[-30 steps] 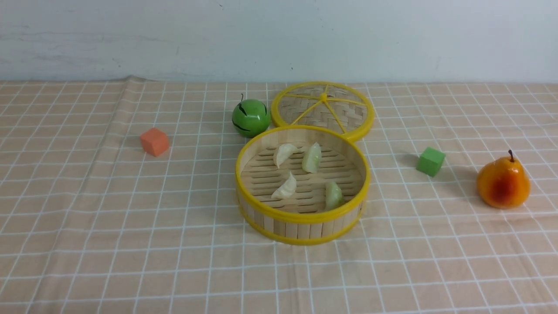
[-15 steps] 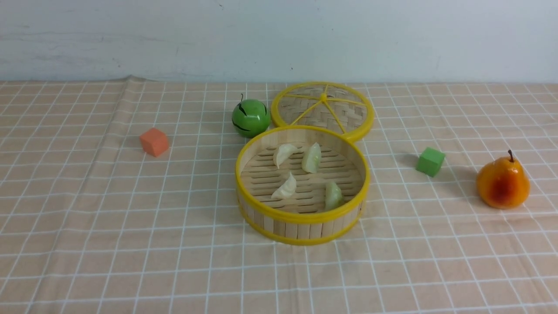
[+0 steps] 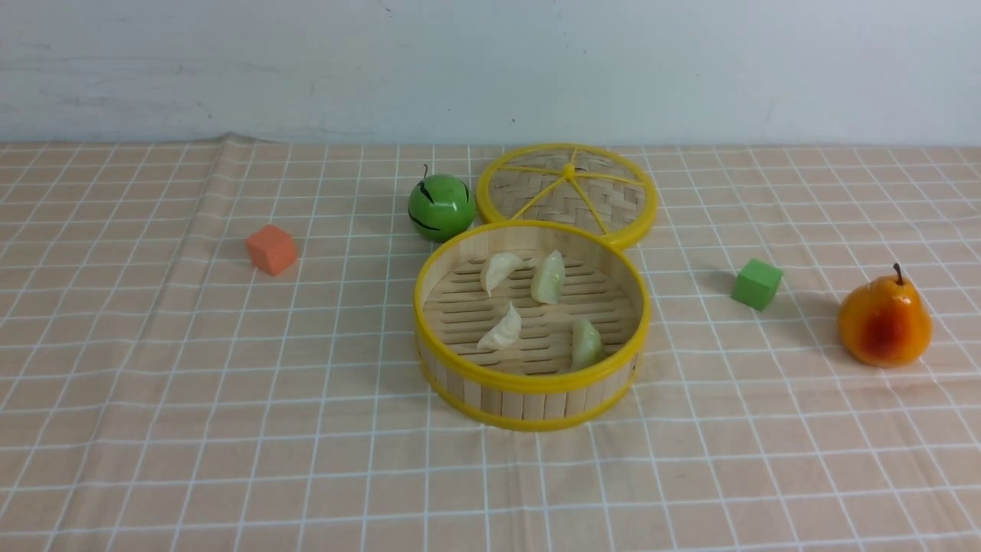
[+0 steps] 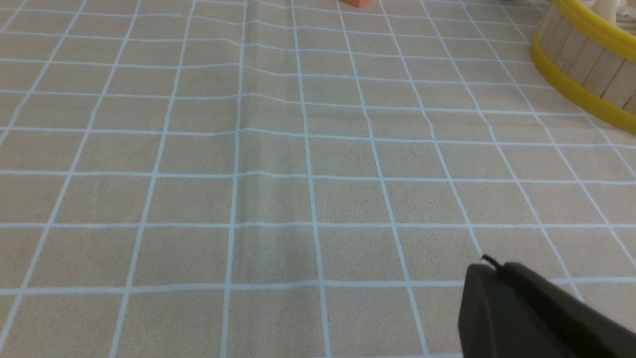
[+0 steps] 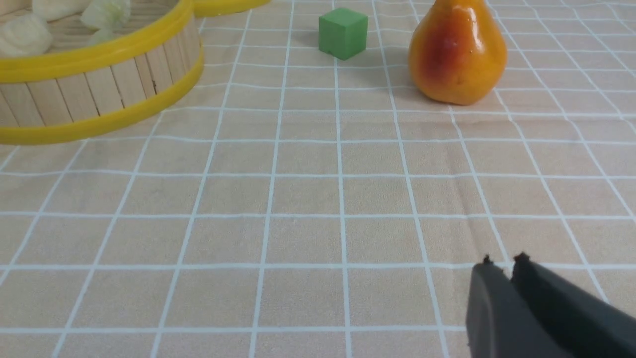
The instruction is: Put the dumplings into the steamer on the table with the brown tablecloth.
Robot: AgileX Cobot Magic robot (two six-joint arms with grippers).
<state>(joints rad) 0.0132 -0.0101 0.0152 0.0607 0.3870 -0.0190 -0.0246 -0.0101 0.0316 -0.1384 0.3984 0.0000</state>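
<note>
Four dumplings [image 3: 536, 307] lie inside the steamer [image 3: 529, 383] at the centre of the brown tablecloth [image 3: 230, 383]; the task appears complete. Left gripper [image 4: 489, 271] and right gripper [image 5: 502, 268] hang low over bare cloth, fingers pressed together, holding nothing, well apart from the basket. Risk: a sweeping arm could nudge the light steamer or roll the pear [image 3: 885, 322]. The two green dumplings' long axes run roughly near-to-far; the rear white one tilts diagonally.
</note>
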